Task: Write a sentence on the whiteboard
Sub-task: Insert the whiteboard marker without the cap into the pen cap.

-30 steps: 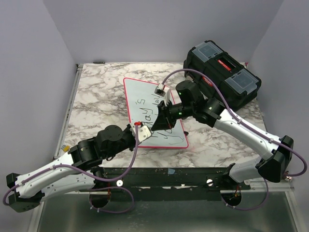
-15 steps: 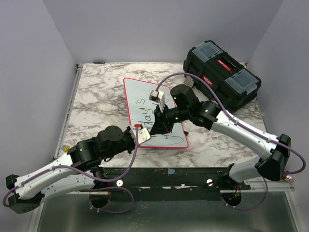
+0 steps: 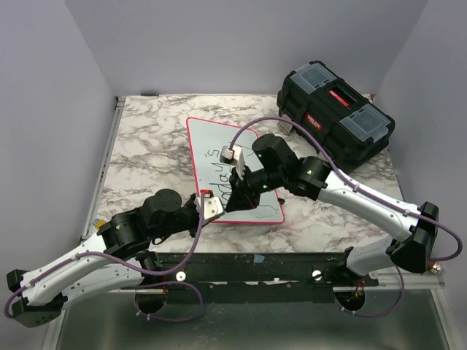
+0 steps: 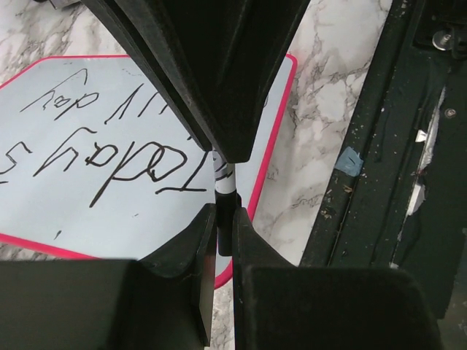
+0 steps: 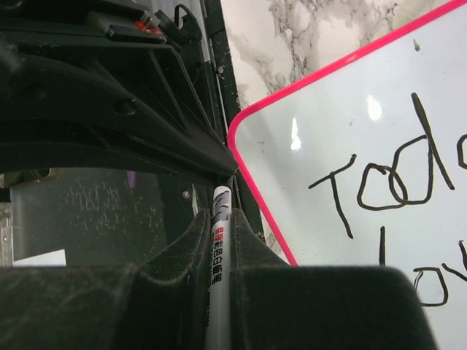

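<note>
Two sets of jaws clamping one marker (image 4: pixel 225 184), one whiteboard (image 3: pixel 208 135), sentence (image 4: pixel 146 169) seemingly two lines

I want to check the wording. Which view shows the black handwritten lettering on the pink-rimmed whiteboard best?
The left wrist view: both lines of black handwritten lettering show nearly whole, upside down. The right wrist view catches only the first few letters; from above, the arms cover most.

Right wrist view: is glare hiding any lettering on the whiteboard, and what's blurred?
Right wrist: two small glare spots on the whiteboard, clear of the lettering, which is sharp; right fingers dark and soft. Left wrist: no glare, lettering readable, left fingers blurred.
</note>
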Robot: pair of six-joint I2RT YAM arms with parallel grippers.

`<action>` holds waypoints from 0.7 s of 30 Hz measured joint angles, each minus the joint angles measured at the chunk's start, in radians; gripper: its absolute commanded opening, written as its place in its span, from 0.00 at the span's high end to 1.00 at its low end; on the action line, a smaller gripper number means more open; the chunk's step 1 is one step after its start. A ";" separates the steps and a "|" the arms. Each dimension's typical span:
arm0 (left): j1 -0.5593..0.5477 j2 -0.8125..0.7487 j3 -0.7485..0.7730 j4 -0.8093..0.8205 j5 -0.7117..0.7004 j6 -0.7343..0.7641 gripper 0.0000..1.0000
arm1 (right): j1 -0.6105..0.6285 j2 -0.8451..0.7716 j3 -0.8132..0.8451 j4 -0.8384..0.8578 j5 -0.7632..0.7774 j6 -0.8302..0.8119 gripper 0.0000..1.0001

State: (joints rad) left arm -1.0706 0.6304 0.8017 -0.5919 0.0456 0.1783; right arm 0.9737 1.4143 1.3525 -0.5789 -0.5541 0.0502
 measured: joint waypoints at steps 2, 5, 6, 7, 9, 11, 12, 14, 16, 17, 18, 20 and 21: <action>0.010 -0.011 0.000 -0.008 0.028 -0.005 1.00 | 0.005 -0.001 -0.001 0.000 -0.013 -0.013 0.99; 0.029 -0.027 0.000 -0.024 0.093 -0.011 1.00 | 0.010 -0.004 -0.008 0.002 -0.051 -0.037 0.99; 0.035 -0.033 0.000 -0.029 0.117 -0.013 1.00 | 0.011 -0.005 -0.011 0.005 -0.068 -0.043 0.99; 0.037 -0.035 0.000 -0.032 0.140 -0.014 1.00 | 0.012 -0.006 -0.013 0.005 -0.083 -0.049 0.99; 0.043 -0.045 0.000 -0.039 0.174 -0.016 1.00 | 0.014 -0.006 -0.013 0.003 -0.110 -0.060 0.99; 0.047 -0.043 0.000 -0.041 0.204 -0.018 1.00 | 0.016 -0.006 -0.013 -0.006 -0.127 -0.072 0.99; 0.048 -0.042 0.000 -0.042 0.217 -0.019 1.00 | 0.017 -0.006 -0.013 -0.012 -0.133 -0.078 0.99; 0.051 -0.036 0.002 -0.048 0.249 -0.024 1.00 | 0.025 -0.006 -0.011 -0.028 -0.143 -0.089 0.99; 0.056 -0.027 0.004 -0.055 0.286 -0.032 1.00 | 0.036 -0.005 -0.006 -0.048 -0.144 -0.101 0.99; 0.057 -0.024 0.005 -0.056 0.296 -0.034 0.98 | 0.040 -0.004 -0.003 -0.056 -0.144 -0.104 0.99; 0.059 -0.021 0.006 -0.058 0.306 -0.038 0.95 | 0.043 -0.004 -0.002 -0.061 -0.144 -0.105 0.99; 0.064 -0.020 0.006 -0.061 0.311 -0.043 0.89 | 0.045 -0.004 -0.002 -0.061 -0.142 -0.107 0.99; 0.064 -0.020 0.006 -0.061 0.310 -0.045 0.85 | 0.045 -0.004 -0.002 -0.061 -0.142 -0.107 0.99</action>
State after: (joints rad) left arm -1.0069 0.6102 0.8078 -0.6529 0.3557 0.1333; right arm 1.0191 1.4101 1.3502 -0.6399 -0.6956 -0.0570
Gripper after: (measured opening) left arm 0.106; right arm 0.118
